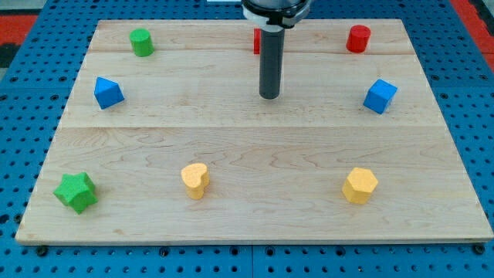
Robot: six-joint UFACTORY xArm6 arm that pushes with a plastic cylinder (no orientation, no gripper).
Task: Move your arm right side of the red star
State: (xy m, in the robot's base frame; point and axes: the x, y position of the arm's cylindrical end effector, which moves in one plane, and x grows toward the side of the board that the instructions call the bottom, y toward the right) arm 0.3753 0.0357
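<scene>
A red block (256, 42) shows only as a sliver at the view's top centre, mostly hidden behind the dark rod; its shape cannot be made out. My tip (269, 96) rests on the wooden board (231, 147), just below and slightly right of that red block. A red cylinder (357, 38) stands at the top right, well right of the tip.
A green cylinder (141, 42) is at top left, a blue block (108, 93) at left, a blue cube (380, 96) at right. A green star (76, 191), a yellow heart (195, 180) and a yellow hexagon (360, 185) lie along the bottom.
</scene>
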